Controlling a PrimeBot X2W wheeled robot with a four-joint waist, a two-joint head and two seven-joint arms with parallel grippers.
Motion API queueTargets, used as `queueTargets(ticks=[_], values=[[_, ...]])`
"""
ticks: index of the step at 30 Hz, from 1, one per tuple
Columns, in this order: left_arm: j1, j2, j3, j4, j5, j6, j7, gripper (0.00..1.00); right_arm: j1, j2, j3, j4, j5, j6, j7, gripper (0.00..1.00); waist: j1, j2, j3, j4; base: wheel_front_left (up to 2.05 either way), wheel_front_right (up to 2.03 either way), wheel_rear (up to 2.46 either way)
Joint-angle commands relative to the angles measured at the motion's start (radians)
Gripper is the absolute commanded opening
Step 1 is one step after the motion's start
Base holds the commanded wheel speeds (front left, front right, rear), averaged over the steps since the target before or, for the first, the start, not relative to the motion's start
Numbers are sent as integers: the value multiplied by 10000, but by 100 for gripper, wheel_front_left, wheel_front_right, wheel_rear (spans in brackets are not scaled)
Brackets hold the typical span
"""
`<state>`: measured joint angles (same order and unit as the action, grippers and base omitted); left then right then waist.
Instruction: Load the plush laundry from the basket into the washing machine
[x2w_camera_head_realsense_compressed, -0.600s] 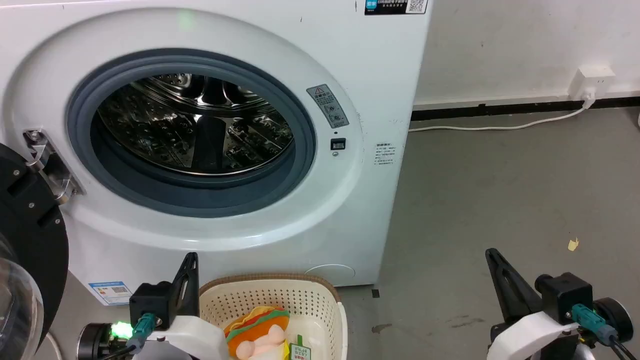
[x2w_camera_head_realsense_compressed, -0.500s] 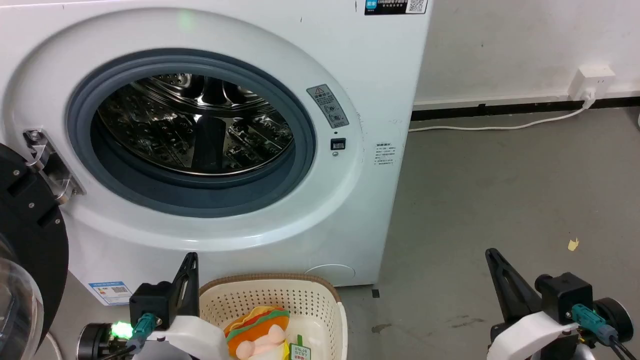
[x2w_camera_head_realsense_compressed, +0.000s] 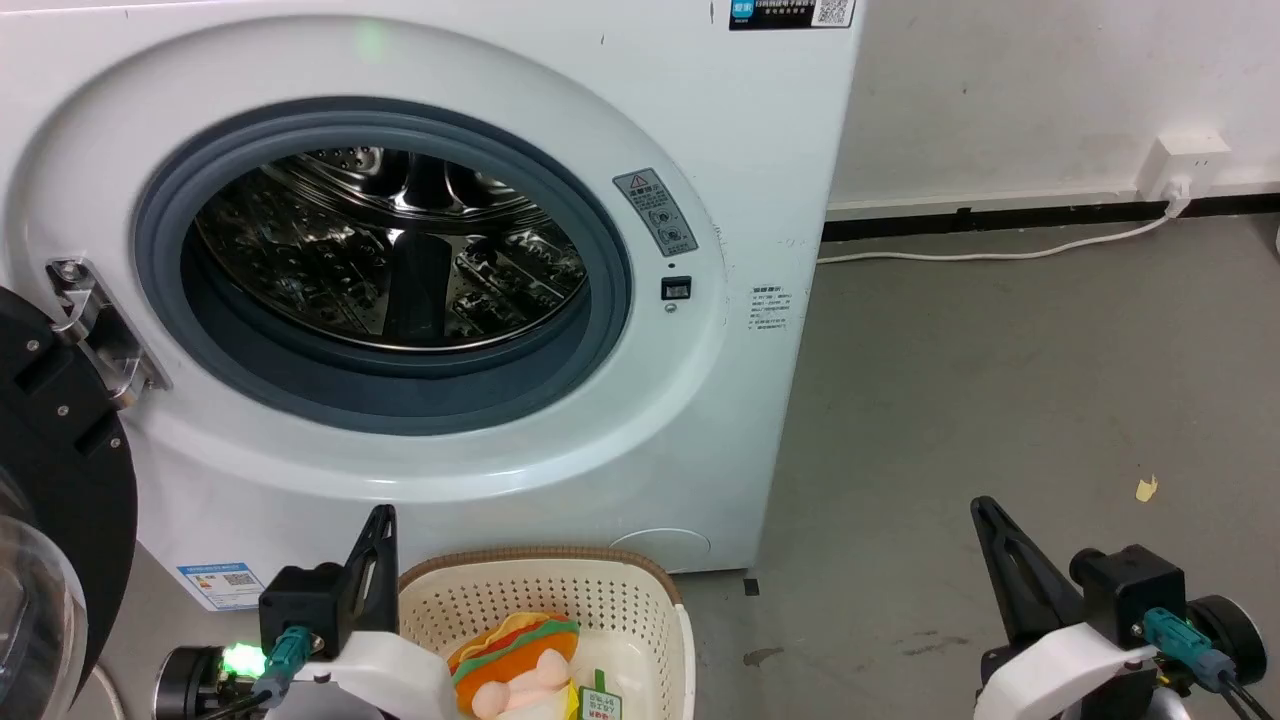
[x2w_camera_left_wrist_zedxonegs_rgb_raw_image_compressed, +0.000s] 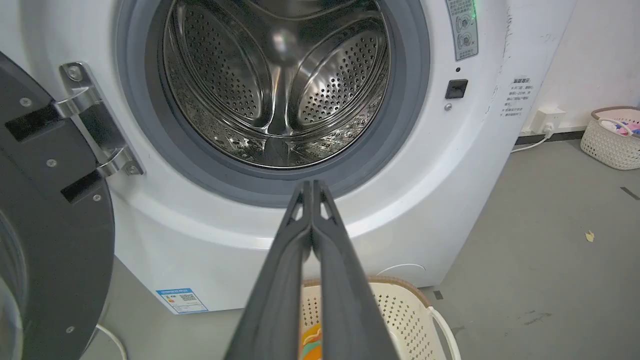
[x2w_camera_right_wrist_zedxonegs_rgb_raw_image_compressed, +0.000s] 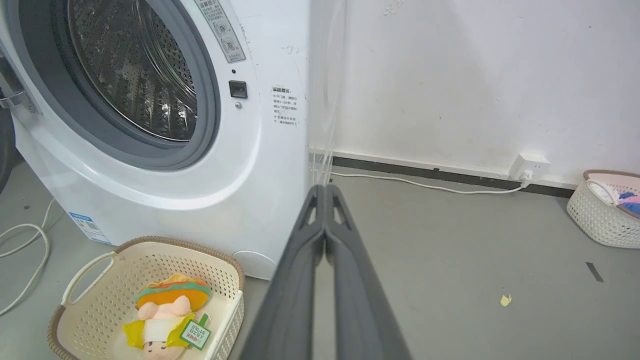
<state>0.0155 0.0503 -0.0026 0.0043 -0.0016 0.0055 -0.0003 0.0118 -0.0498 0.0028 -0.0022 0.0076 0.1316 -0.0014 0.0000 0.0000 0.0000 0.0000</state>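
The plush laundry (x2w_camera_head_realsense_compressed: 515, 665) (x2w_camera_right_wrist_zedxonegs_rgb_raw_image_compressed: 167, 312), with its orange-and-green burger top, pink body and green-edged tag, lies in the cream basket (x2w_camera_head_realsense_compressed: 640, 600) (x2w_camera_right_wrist_zedxonegs_rgb_raw_image_compressed: 220, 265) on the floor before the washing machine (x2w_camera_head_realsense_compressed: 700, 120) (x2w_camera_left_wrist_zedxonegs_rgb_raw_image_compressed: 450, 190) (x2w_camera_right_wrist_zedxonegs_rgb_raw_image_compressed: 270, 165). The machine's black-rimmed door (x2w_camera_head_realsense_compressed: 60, 480) hangs wide to the left and its steel drum (x2w_camera_left_wrist_zedxonegs_rgb_raw_image_compressed: 280, 85) is bare. My left gripper (x2w_camera_head_realsense_compressed: 382, 515) (x2w_camera_left_wrist_zedxonegs_rgb_raw_image_compressed: 312, 184) is shut on nothing, just left of the basket. My right gripper (x2w_camera_head_realsense_compressed: 982, 505) (x2w_camera_right_wrist_zedxonegs_rgb_raw_image_compressed: 325, 189) is shut and holds nothing, over the floor to the right.
A white cable (x2w_camera_head_realsense_compressed: 1000, 250) runs along the wall base to a socket (x2w_camera_head_realsense_compressed: 1185, 165). A second basket (x2w_camera_right_wrist_zedxonegs_rgb_raw_image_compressed: 605, 215) with clothes stands far right by the wall. A yellow scrap (x2w_camera_head_realsense_compressed: 1146, 488) lies on the grey floor. Loose white cable (x2w_camera_right_wrist_zedxonegs_rgb_raw_image_compressed: 30, 250) lies left of the machine.
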Motion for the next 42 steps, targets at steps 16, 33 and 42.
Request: queueTargets(ticks=[16, 33, 42], values=[[-155, -1, 26, -43, 16, -55, 3, 0, -118, -4, -28, 22, -76, -9, 14, 0, 0, 0, 0, 0, 0, 0, 0], [-155, -1, 26, -43, 16, -55, 3, 0, -118, -4, -28, 22, -76, -9, 14, 0, 0, 0, 0, 0, 0, 0, 0], [5, 0, -11, 4, -1, 7, -5, 0, 3, 0, 6, 0, 9, 0, -5, 0, 0, 0, 1, 0, 0, 0, 0]])
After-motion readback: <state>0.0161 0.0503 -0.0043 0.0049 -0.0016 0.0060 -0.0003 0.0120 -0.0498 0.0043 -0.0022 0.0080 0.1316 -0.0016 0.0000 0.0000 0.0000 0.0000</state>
